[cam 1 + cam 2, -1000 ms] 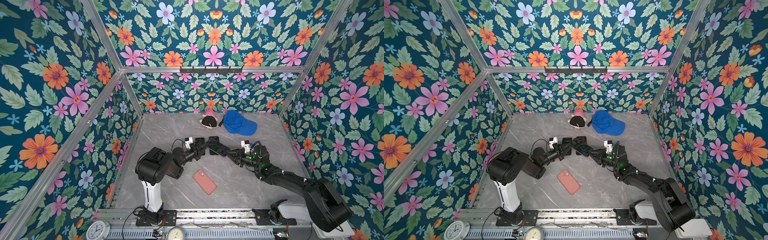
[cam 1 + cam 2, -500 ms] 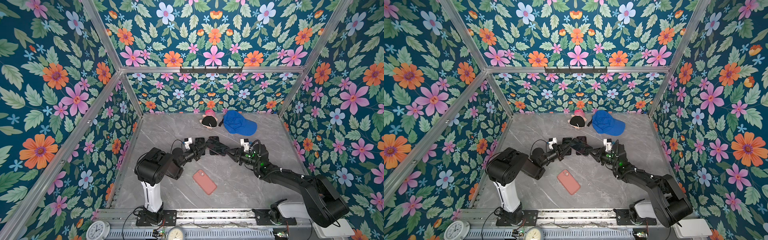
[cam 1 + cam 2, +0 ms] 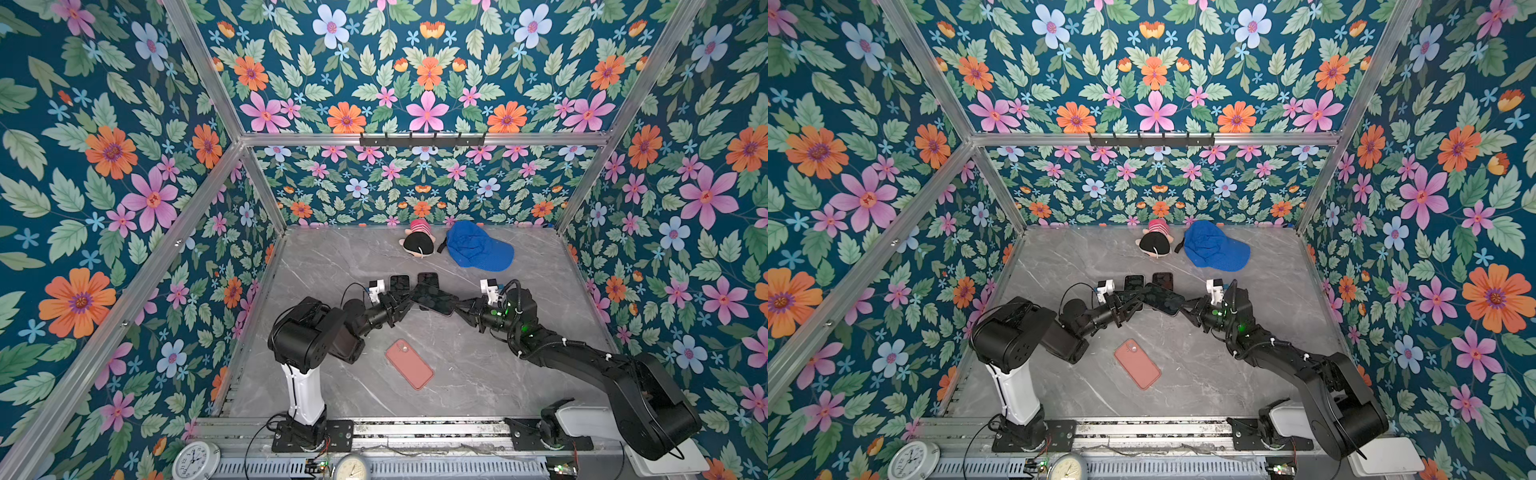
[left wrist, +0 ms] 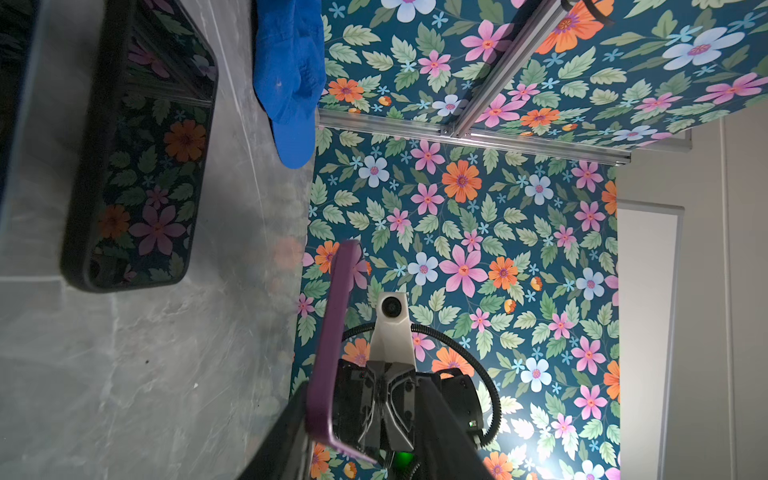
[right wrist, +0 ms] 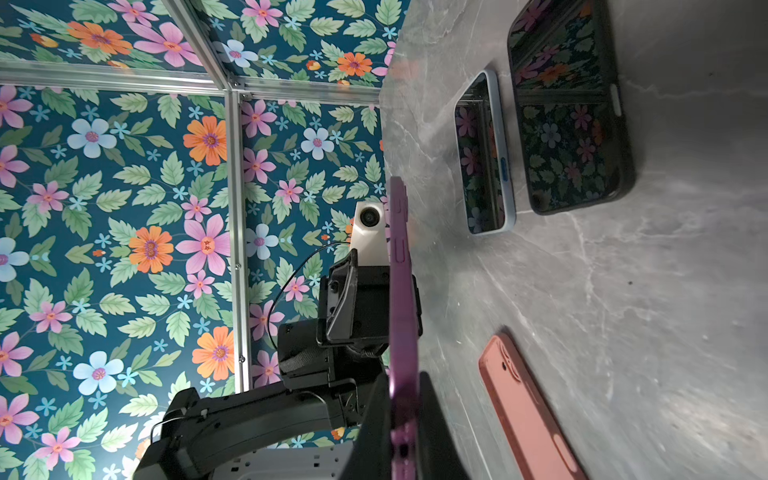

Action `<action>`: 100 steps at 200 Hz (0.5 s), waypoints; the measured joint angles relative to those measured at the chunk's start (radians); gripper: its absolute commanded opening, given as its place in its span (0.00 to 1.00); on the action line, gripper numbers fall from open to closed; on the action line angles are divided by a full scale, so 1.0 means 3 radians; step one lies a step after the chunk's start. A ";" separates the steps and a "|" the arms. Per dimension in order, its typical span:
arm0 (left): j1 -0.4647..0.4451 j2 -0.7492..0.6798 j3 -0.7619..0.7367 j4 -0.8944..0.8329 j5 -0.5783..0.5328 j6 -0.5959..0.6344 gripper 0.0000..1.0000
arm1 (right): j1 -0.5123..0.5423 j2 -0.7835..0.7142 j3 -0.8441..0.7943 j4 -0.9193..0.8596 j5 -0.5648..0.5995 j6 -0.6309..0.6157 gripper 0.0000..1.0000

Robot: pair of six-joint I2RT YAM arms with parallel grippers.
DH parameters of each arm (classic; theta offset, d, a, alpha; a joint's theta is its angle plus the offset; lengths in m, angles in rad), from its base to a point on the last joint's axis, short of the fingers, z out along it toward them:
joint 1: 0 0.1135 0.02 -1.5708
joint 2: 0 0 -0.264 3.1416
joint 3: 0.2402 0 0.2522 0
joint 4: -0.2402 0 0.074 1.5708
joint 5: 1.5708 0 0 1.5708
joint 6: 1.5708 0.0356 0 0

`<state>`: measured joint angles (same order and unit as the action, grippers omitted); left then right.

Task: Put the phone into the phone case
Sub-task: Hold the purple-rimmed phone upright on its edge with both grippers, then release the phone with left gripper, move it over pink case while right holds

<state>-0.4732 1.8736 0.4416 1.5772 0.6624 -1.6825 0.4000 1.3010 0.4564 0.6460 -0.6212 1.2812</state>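
— Our right end effector (image 3: 456, 309) grips one end of the phone (image 3: 432, 296), lifted off the worktop (image 3: 478, 374).
— Our left end effector (image 3: 409, 300), at the opposite end, has just spread its jaws; a gap shows beside the purple rim (image 4: 332, 332).
— So the right alone carries it. That rim looks to us like the case, already on; the salmon case (image 3: 409, 363) lies apart, back toward our bases.

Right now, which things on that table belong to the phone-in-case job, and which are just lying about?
In the job: purple-cased phone, off the table; right end effector, shut on it; left end effector, open at its other end.
Lying about: salmon case, black-cased phone, light-blue-cased phone, blue cap, plush toy.
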 measured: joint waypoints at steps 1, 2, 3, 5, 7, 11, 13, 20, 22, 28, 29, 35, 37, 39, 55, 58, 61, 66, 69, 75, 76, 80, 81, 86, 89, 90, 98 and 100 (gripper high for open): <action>0.0000 -0.0003 -0.0004 -0.0003 0.0004 0.0001 0.43 | 0.0000 -0.0004 -0.0001 -0.0003 0.0000 0.0000 0.00; 0.0000 -0.0009 -0.0011 -0.0006 0.0011 0.0008 0.43 | 0.0000 -0.0006 -0.0004 -0.0004 -0.0001 0.0000 0.00; 0.0000 -0.0013 -0.0015 -0.0009 0.0013 0.0011 0.44 | 0.0000 -0.0014 -0.0006 -0.0011 -0.0003 -0.0001 0.00; 0.0000 -0.0024 -0.0028 -0.0015 0.0020 0.0025 0.44 | 0.0000 -0.0028 -0.0011 -0.0024 -0.0006 -0.0010 0.00; 0.0001 -0.0034 -0.0039 -0.0022 0.0020 0.0037 0.44 | 0.0000 -0.0037 -0.0013 -0.0033 -0.0008 -0.0015 0.00; 0.0001 -0.0056 -0.0064 -0.0034 0.0018 0.0048 0.44 | -0.0001 -0.0067 -0.0019 -0.0070 -0.0009 -0.0025 0.00; 0.0003 -0.0066 -0.0075 -0.0042 0.0018 0.0061 0.43 | -0.0003 -0.0083 -0.0022 -0.0090 -0.0009 -0.0029 0.00; 0.0005 -0.0100 -0.0106 -0.0075 0.0018 0.0106 0.44 | -0.0008 -0.0140 -0.0025 -0.0173 -0.0008 -0.0043 0.00; 0.0006 -0.0111 -0.0114 -0.0084 0.0018 0.0120 0.44 | -0.0008 -0.0150 -0.0025 -0.0187 -0.0008 -0.0046 0.00; 0.0008 -0.0137 -0.0132 -0.0122 0.0019 0.0146 0.44 | -0.0011 -0.0201 -0.0027 -0.0258 0.0004 -0.0093 0.00; 0.0008 -0.0145 -0.0136 -0.0131 0.0019 0.0153 0.44 | -0.0011 -0.0207 -0.0027 -0.0266 0.0005 -0.0099 0.00; 0.0010 -0.0173 -0.0150 -0.0177 0.0018 0.0198 0.44 | -0.0013 -0.0254 -0.0027 -0.0337 0.0023 -0.0114 0.00; 0.0010 -0.0184 -0.0155 -0.0196 0.0018 0.0212 0.44 | -0.0014 -0.0273 -0.0029 -0.0360 0.0028 -0.0118 0.00; 0.0010 -0.0197 -0.0160 -0.0215 0.0018 0.0226 0.44 | -0.0014 -0.0291 -0.0031 -0.0387 0.0034 -0.0122 0.00; 0.0013 -0.0313 -0.0197 -0.0441 0.0022 0.0376 0.44 | -0.0023 -0.0407 -0.0055 -0.0572 0.0057 -0.0188 0.00; 0.0013 -0.0342 -0.0201 -0.0495 0.0028 0.0406 0.44 | -0.0025 -0.0436 -0.0061 -0.0614 0.0066 -0.0188 0.00; 0.0013 -0.0369 -0.0203 -0.0557 0.0033 0.0436 0.44 | -0.0028 -0.0459 -0.0066 -0.0647 0.0072 -0.0193 0.00; 0.0013 -0.0426 -0.0206 -0.0669 0.0043 0.0497 0.44 | -0.0028 -0.0495 -0.0071 -0.0702 0.0076 -0.0203 0.00; 0.0014 -0.0468 -0.0207 -0.0754 0.0050 0.0542 0.44 | -0.0029 -0.0515 -0.0072 -0.0734 0.0080 -0.0210 0.00; 0.0014 -0.0547 -0.0205 -0.0905 0.0058 0.0627 0.44 | -0.0033 -0.0565 -0.0079 -0.0796 0.0094 -0.0214 0.00; 0.0014 -0.0567 -0.0203 -0.0941 0.0058 0.0647 0.44 | -0.0033 -0.0570 -0.0079 -0.0802 0.0095 -0.0215 0.00; 0.0015 -0.0633 -0.0195 -0.1080 0.0058 0.0715 0.44 | -0.0033 -0.0604 -0.0080 -0.0852 0.0104 -0.0238 0.00; 0.0015 -0.0643 -0.0192 -0.1104 0.0058 0.0726 0.44 | -0.0033 -0.0609 -0.0080 -0.0860 0.0106 -0.0242 0.00; 0.0017 -0.0734 -0.0165 -0.1308 0.0065 0.0825 0.44 | -0.0034 -0.0643 -0.0083 -0.0902 0.0113 -0.0273 0.00; 0.0017 -0.0778 -0.0148 -0.1422 0.0066 0.0875 0.44 | -0.0034 -0.0661 -0.0084 -0.0923 0.0118 -0.0277 0.00; 0.0017 -0.0804 -0.0134 -0.1479 0.0065 0.0904 0.44 | -0.0034 -0.0669 -0.0085 -0.0933 0.0121 -0.0277 0.00; 0.0017 -0.0940 -0.0048 -0.1843 0.0060 0.1085 0.44 | -0.0034 -0.0707 -0.0086 -0.0984 0.0140 -0.0282 0.00; 0.0017 -0.0977 -0.0020 -0.1952 0.0053 0.1142 0.44 | -0.0034 -0.0718 -0.0086 -0.1001 0.0149 -0.0285 0.00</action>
<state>-0.4683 1.5806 0.4355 0.9916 0.6785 -1.3399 0.3897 1.0855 0.4305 0.3458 -0.5766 1.1957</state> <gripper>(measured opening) 0.444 0.099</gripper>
